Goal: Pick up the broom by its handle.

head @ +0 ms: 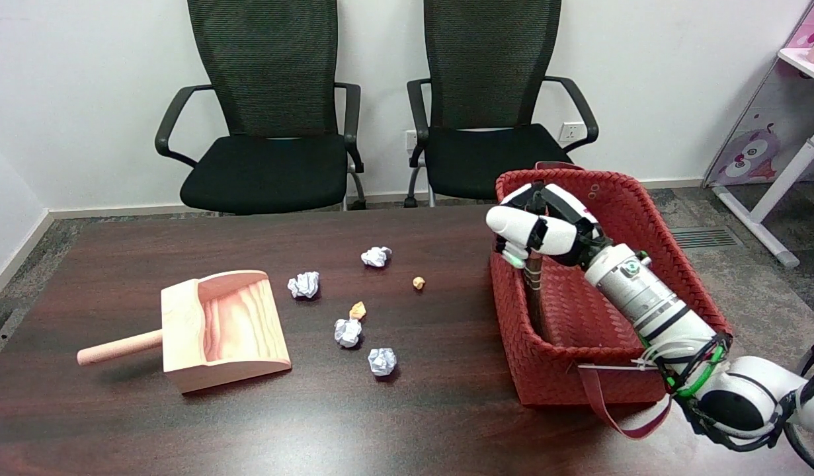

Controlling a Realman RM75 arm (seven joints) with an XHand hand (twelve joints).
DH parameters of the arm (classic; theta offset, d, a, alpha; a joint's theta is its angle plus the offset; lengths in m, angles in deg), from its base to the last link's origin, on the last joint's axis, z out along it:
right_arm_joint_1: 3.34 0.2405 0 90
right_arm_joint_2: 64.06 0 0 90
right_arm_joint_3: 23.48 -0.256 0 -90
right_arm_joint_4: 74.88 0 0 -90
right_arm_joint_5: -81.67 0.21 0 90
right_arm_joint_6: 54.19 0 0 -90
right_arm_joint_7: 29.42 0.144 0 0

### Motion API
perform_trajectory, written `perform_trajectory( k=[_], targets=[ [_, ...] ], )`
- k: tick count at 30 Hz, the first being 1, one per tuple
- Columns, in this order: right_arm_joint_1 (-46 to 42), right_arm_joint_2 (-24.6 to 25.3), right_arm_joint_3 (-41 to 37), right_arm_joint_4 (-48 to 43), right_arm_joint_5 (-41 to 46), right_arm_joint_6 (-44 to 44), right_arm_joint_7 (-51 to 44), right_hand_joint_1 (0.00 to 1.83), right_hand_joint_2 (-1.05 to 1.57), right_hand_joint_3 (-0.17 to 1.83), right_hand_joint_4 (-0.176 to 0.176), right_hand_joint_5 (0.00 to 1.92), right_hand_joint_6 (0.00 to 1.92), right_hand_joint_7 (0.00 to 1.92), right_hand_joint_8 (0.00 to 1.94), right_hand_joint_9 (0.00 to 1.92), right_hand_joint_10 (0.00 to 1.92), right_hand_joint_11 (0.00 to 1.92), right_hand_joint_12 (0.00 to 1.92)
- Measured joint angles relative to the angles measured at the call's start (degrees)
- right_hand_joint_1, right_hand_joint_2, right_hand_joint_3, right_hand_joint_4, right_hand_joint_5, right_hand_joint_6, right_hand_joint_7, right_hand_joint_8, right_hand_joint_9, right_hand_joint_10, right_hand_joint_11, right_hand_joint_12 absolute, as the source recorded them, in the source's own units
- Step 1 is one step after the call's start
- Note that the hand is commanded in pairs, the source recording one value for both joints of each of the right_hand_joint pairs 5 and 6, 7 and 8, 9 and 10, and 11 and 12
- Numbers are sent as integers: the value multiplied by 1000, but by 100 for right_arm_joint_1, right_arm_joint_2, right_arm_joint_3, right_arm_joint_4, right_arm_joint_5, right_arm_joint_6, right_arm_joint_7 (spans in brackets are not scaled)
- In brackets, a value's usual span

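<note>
The broom stands nearly upright inside the red woven basket [565, 377] at the table's right, against the basket's left wall. Its bound brown bristles show below my hand in the basket. My right hand [539, 228] is above the basket's left rim, and its fingers are curled around the top of the handle, gripping it. The forearm reaches in over the basket from the lower right.
A pale wooden dustpan [221, 327] lies at the table's left, handle pointing left. Several crumpled white paper balls [303, 285] and two small orange scraps [418, 283] are scattered mid-table. Two black office chairs [274, 158] stand behind the table.
</note>
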State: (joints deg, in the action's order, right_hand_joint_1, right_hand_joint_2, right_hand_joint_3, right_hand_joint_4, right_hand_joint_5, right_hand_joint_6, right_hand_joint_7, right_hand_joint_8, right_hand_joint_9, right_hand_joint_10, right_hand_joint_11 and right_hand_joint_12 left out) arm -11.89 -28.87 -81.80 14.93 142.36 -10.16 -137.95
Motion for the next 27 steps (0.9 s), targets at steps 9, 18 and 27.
perform_trajectory(
  k=[9,18,27],
  targets=[
    [29,53,-129,36,-28,-3,-124,883,621,828,176,1920,1920,1920,1920,1920,1920,1920,1920],
    [42,75,-386,221,-18,-21,-376,929,801,880,176,1920,1920,1920,1920,1920,1920,1920,1920],
    [47,72,-936,580,-3,-435,-805,973,1168,879,176,1920,1920,1920,1920,1920,1920,1920,1920]
  ],
)
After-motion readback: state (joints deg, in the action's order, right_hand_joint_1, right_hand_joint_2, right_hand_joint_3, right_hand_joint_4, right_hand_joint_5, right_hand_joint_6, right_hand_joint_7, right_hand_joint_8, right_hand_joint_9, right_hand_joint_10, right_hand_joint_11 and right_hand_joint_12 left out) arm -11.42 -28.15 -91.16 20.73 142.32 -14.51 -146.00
